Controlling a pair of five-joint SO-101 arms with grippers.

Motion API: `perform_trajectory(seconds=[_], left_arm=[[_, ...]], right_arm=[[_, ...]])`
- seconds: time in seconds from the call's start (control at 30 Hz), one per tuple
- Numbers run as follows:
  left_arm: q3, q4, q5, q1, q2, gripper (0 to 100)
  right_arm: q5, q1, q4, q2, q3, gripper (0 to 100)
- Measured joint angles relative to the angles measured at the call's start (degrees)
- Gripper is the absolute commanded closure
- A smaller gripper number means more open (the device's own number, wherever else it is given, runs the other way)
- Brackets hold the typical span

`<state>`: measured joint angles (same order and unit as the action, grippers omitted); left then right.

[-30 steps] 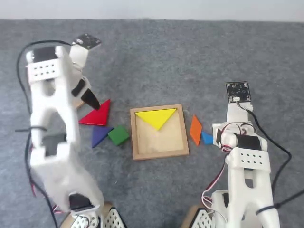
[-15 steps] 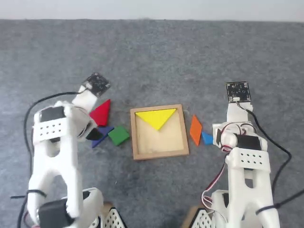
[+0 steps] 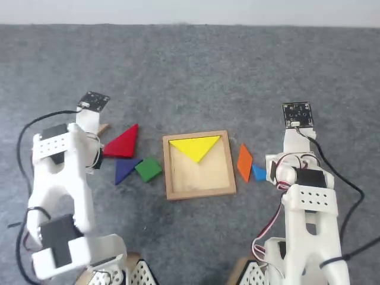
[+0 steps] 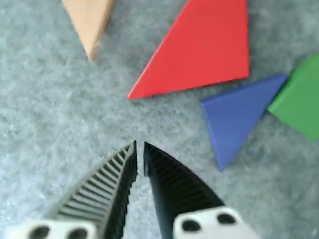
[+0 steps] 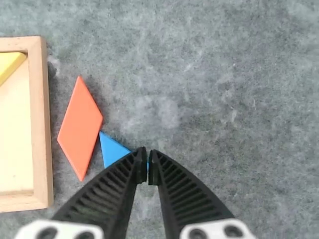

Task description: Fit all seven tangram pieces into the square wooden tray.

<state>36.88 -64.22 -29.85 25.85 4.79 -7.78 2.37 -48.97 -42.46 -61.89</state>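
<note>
Jaws of the left gripper (image 4: 139,145) stand closed but for a sliver and hold nothing, just left of the red triangle (image 4: 204,50), which lies flat left of the wooden tray (image 3: 168,172). Its sharp corner points at them, its long edge slanting away far-right. This arm is much nearer; the right gripper (image 5: 147,152), likewise pinched together and empty, sits right of the tray.

We've got two chunky white plastic arms here. The left arm (image 3: 59,172) and right arm (image 3: 309,208) each have a flat panel dotted with small holes. Black cables (image 3: 360,199) loop off the sides, and a black circuit board (image 3: 297,114) sits at the wrist. The left gripper (image 4: 139,149) and right gripper (image 5: 147,157) have ribbed black fingers (image 4: 107,189) on white mounts with screw holes.
</note>
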Motion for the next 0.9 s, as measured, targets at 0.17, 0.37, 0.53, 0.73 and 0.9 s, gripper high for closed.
perform_trajectory(seconds=[0.17,0.37,0.53,0.73,0.9], left_arm=[[0.0,5.63,0.88,-0.18,-2.99,99],[-3.25,7.65,1.49,-3.6,-12.22,99],[-8.44,4.04,2.29,-5.45,-16.0,99],[-6.15,5.19,2.46,-10.9,-13.54,99],[-4.92,6.24,6.33,-17.41,-13.01,99]], right_arm=[[0.0,0.0,0.0,0.0,0.0,98.0],[0.0,0.0,0.0,0.0,0.0,98.0],[0.0,0.0,0.0,0.0,0.0,98.0],[0.0,0.0,0.0,0.0,0.0,98.0],[0.0,0.0,0.0,0.0,0.0,98.0]])
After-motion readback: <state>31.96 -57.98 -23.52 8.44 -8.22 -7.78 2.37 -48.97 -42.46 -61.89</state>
